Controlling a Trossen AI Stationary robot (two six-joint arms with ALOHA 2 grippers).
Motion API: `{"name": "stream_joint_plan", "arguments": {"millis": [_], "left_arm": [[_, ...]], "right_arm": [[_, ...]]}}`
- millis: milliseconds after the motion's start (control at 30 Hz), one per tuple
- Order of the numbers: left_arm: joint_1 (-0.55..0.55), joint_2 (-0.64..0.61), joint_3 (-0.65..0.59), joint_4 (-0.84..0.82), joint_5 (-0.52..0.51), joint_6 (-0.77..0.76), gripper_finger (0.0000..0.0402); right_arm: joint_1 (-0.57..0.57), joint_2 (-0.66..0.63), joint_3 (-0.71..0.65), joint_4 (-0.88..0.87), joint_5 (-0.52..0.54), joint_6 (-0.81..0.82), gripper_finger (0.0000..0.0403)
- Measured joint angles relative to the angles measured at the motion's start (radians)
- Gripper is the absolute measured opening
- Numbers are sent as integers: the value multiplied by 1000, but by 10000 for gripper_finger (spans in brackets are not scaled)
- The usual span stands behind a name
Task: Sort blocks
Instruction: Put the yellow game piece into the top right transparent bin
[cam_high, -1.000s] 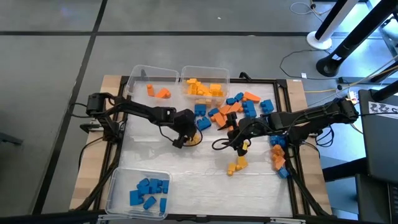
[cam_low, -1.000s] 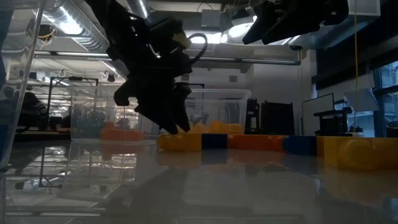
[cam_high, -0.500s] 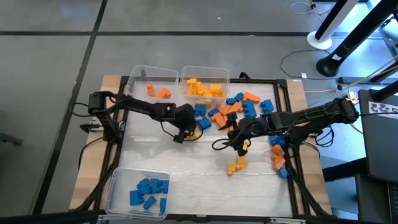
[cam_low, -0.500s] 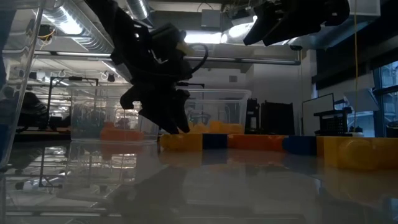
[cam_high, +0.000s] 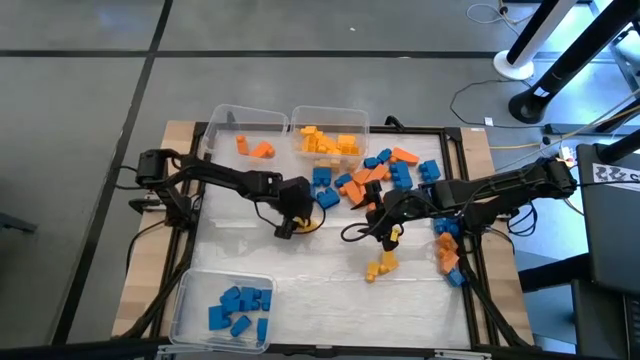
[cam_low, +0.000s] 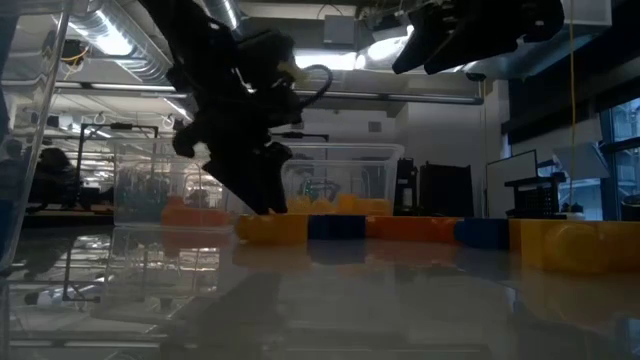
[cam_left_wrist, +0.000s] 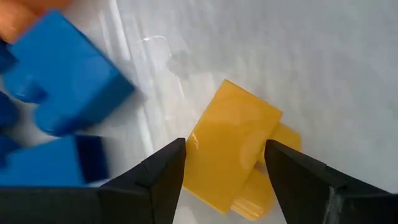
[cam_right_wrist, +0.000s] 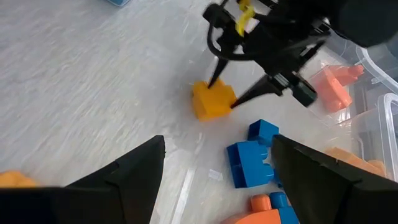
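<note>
The left gripper (cam_high: 291, 222) stands near the table's (cam_high: 300, 290) middle, fingers spread either side of a yellow block (cam_left_wrist: 233, 149) without clamping it; the right gripper (cam_high: 383, 228), open and empty, hovers toward the right edge, with loose blue and orange blocks (cam_high: 375, 175) heaped along the far edge
</note>
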Motion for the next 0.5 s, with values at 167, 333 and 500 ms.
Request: {"name": "stream_joint_plan", "arguments": {"millis": [167,333,500], "left_arm": [[-42,-24,-2,-25,6,-126,210],[-69,-26,-5,1,-3,-145,210],[-72,-25,-5,28,-11,-138,210]], "right_arm": [[0,0,0,-1,0,0,292],[0,0,0,-1,0,0,292],[0,0,0,-1,0,0,292]]}}
